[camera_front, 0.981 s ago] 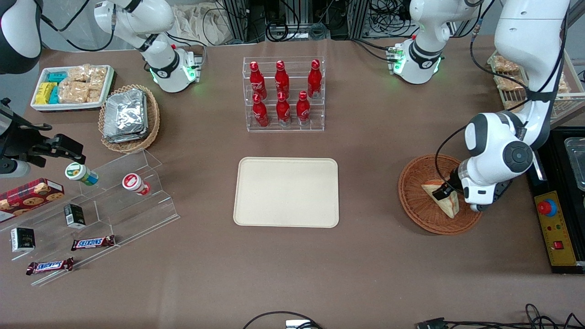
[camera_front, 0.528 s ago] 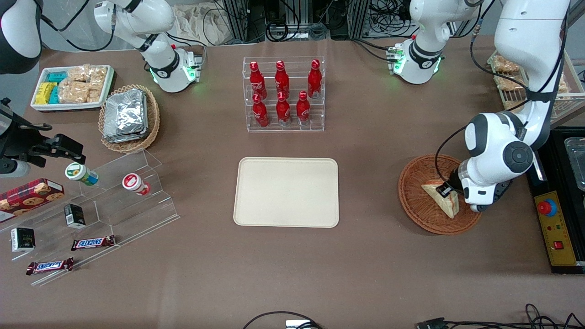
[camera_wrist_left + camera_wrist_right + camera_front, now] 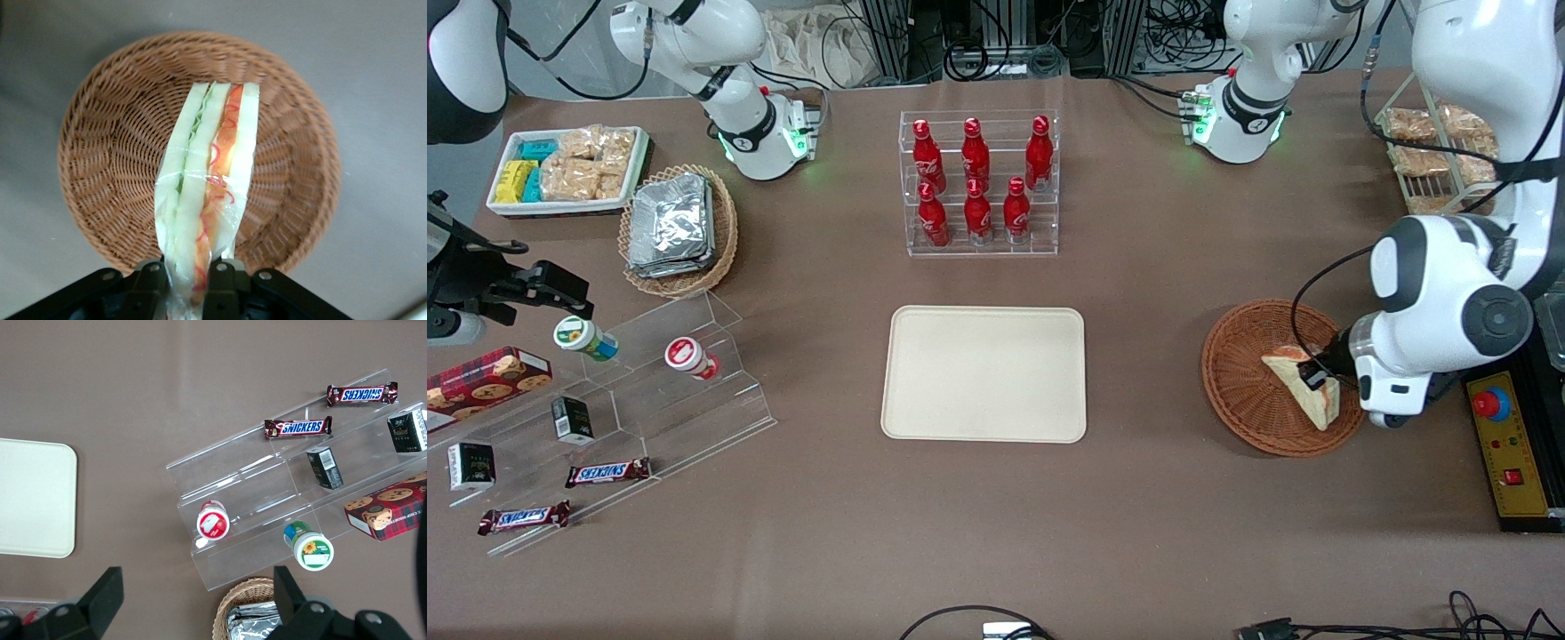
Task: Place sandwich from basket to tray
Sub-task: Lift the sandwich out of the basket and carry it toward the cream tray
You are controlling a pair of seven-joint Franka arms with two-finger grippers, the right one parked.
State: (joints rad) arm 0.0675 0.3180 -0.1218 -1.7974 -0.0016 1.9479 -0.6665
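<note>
Your jaws are clamped on the sandwich (image 3: 205, 200) at its narrow end, so the gripper (image 3: 190, 270) carries it edge-up above the basket (image 3: 100, 127). Lifted clear of the weave, it can swing toward the tray (image 3: 925, 418), well apart toward the parked arm's end.

A robotics laboratory dressed as a snack stall: white robot arm bases (image 3: 760, 133) bolted to a brown worktop (image 3: 1156, 267), with cable bundles (image 3: 1005, 36) and aluminium framing along the top edge of the front view. A clear rack of red bottles (image 3: 978, 182) stands at upper centre, a stepped acrylic display of chocolate bars (image 3: 607, 472) at lower left. At the right edge sits a control box with a red emergency stop button (image 3: 1491, 403).
</note>
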